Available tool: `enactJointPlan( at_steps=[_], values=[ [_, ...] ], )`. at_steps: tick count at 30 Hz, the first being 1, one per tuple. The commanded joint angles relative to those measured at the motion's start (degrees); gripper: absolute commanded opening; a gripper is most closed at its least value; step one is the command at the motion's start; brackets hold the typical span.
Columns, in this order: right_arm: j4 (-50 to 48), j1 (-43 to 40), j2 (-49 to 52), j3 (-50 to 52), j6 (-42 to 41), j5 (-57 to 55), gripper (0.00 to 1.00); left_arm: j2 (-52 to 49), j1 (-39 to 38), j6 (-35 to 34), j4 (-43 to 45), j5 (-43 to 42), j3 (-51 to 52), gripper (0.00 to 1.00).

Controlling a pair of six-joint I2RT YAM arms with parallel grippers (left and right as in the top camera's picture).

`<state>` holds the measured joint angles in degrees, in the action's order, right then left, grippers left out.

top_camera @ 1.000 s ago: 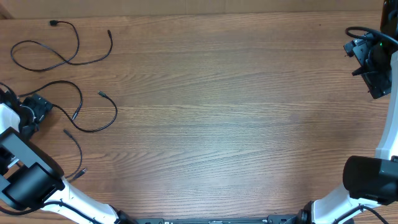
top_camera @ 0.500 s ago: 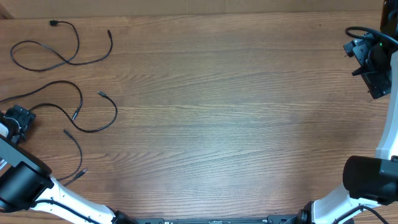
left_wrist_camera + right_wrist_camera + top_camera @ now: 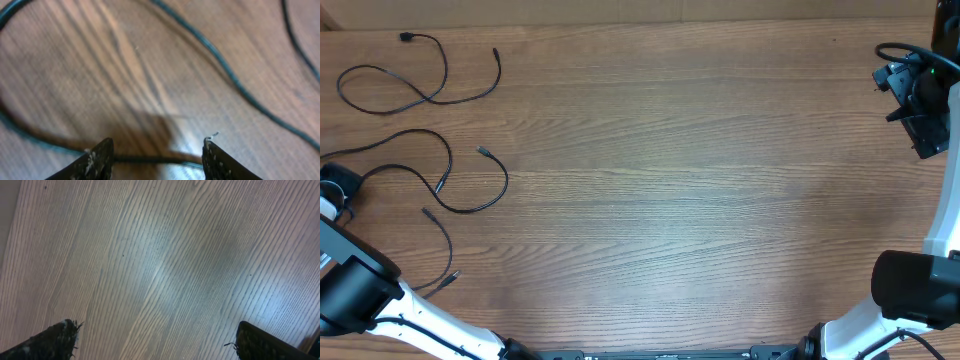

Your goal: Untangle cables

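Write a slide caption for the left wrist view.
Left arm's open fingers straddle a thin black cable lying on the wooden table, with more cable curving beyond.

Black cables [image 3: 231,76] — faintly teal up close — lie ahead of the black left tool [image 3: 157,152], on a brown worktop [image 3: 125,65] striped with paler wood grain.

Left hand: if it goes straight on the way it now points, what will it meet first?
Probably the cable lying across the gap of the left hand, then the table under it; depth is unclear.
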<state>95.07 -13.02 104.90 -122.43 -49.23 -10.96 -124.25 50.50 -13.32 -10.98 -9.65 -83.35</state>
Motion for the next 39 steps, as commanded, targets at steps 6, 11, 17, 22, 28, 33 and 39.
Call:
enactJointPlan(
  at_steps=[6, 11, 17, 22, 28, 33, 39],
  values=[
    [-0.26, 0.09, -0.39, 0.24, 0.20, -1.01, 1.00, -6.71, -0.28, 1.62, 0.61, -2.32, -0.17, 0.61],
    [-0.26, 0.09, -0.39, 0.24, 0.20, -1.01, 1.00, -5.40, 0.59, 2.16, -1.95, -0.94, -3.63, 0.65],
    [-0.26, 0.09, -0.39, 0.24, 0.20, -1.01, 1.00, -4.28, 0.96, -0.85, -17.94, -0.90, -17.46, 0.67],
    [-0.26, 0.09, -0.39, 0.24, 0.20, -1.01, 1.00, -4.26, 0.85, -5.07, -26.86, -0.20, -22.16, 0.65],
    [-0.26, 0.09, -0.39, 0.24, 0.20, -1.01, 1.00, -5.53, 0.83, -5.09, -35.80, 11.28, -21.24, 0.28],
    [-0.26, 0.09, -0.39, 0.24, 0.20, -1.01, 1.00, -5.99, 1.25, -4.68, -35.80, 18.43, -18.60, 0.04],
    [-0.26, 0.09, -0.39, 0.24, 0.20, -1.01, 1.00, -7.37, 1.33, -1.88, -32.02, 18.88, -16.13, 0.04]
  ],
)
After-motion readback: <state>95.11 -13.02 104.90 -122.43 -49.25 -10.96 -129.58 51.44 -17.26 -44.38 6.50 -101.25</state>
